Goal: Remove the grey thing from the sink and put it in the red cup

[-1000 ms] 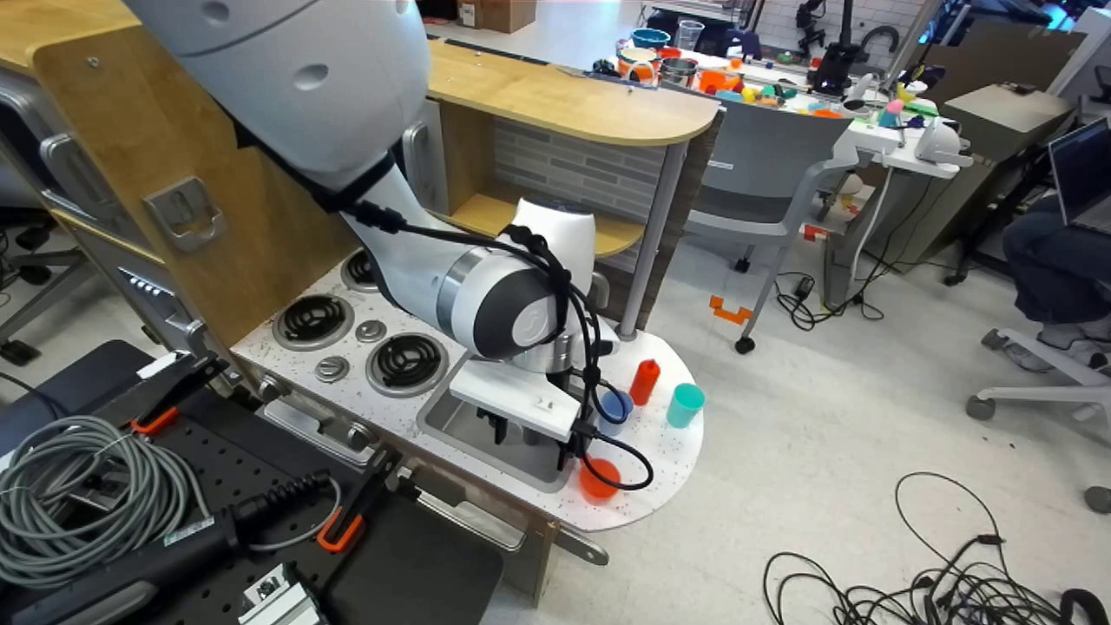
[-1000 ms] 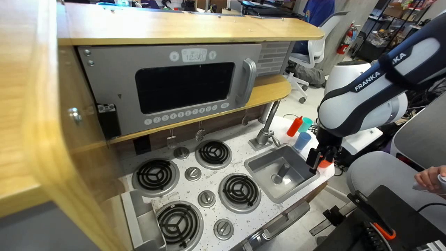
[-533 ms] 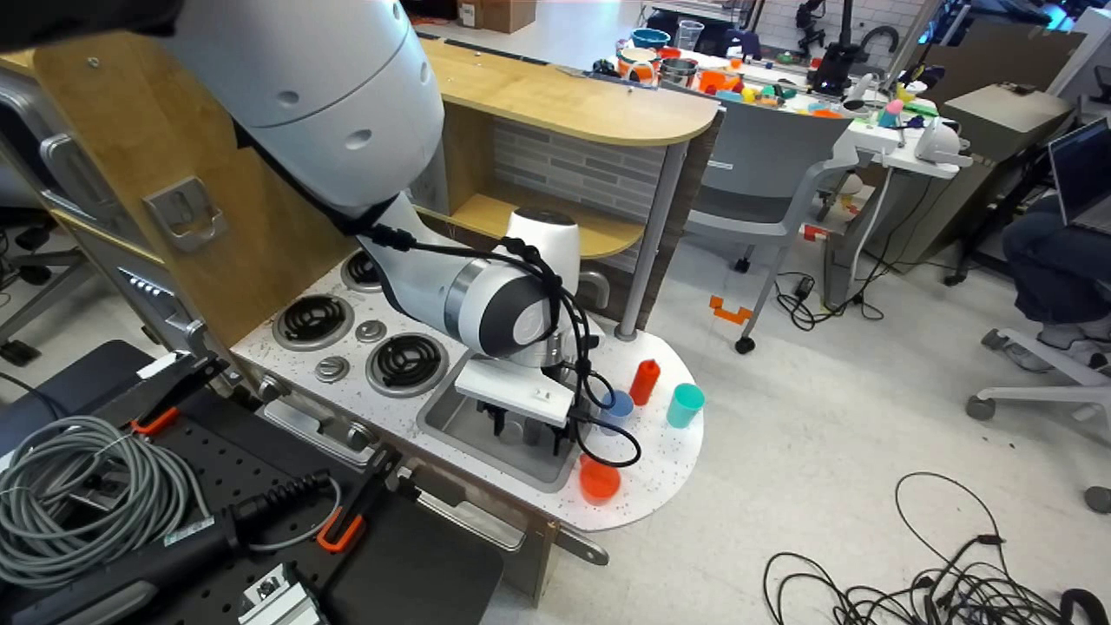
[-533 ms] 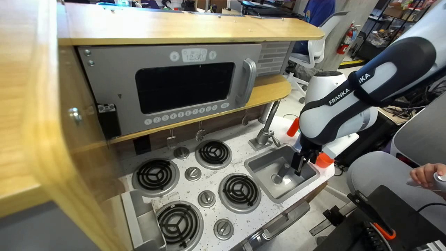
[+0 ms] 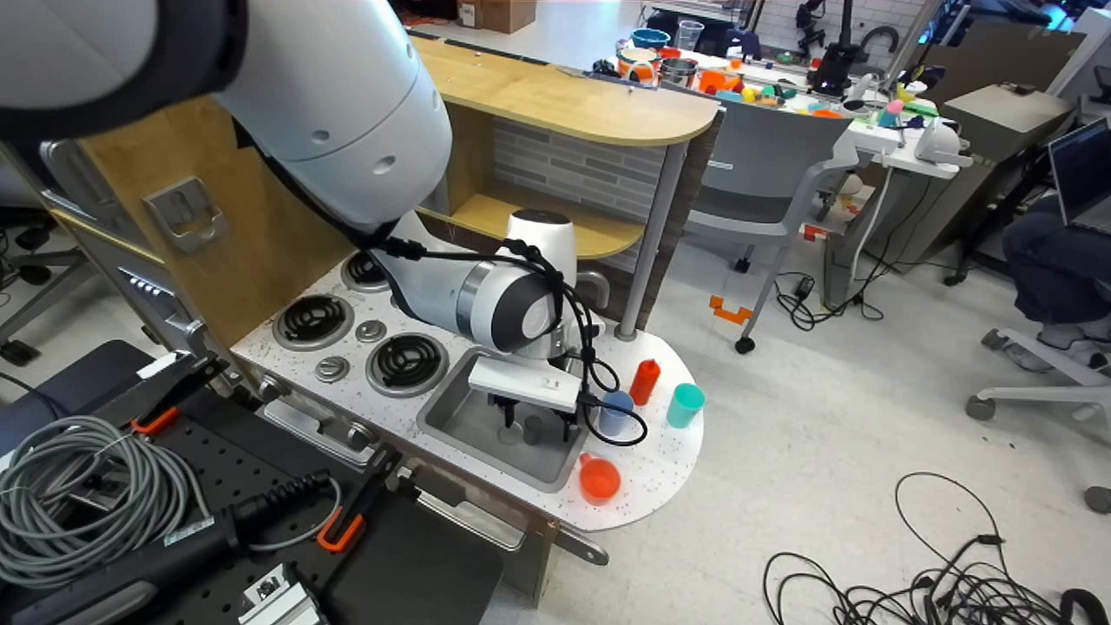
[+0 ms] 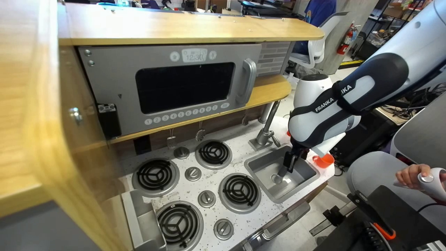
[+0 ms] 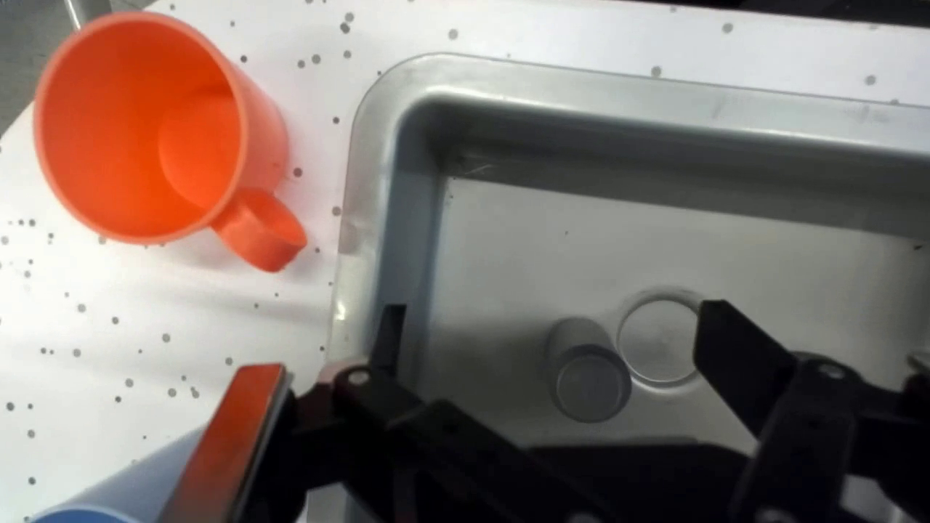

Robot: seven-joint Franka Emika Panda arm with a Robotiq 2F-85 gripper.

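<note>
Black jaws spread over the grey metal-looking sink, nothing gripped yet

The task's thing, a short, smooth grey cylinder whose material I cannot tell, is on the sink floor just beside the round drain recess. It appears to stand on end, which should offer its curved sides to a grasp from above. The jaws are well apart and empty; in the wrist view the cylinder shows between them, nearer one side than the other. That spread is likely meant to let them pass down around it. How far above it they hang is hard to judge.

The orange-red plastic cup stands upright on the speckled white counter, just outside the sink's corner, presumably to keep the carry short. Its looped handle points toward the sink, so a low approach could catch it.

Since a second ago, the white-and-black arm has moved inward from the sink's edge by the cup until the jaws overlap the cylinder in an exterior view. The slim red plastic bottle, plain in that view then, is now nearly hidden behind the arm. Cylinder and cup have not shifted.
</note>
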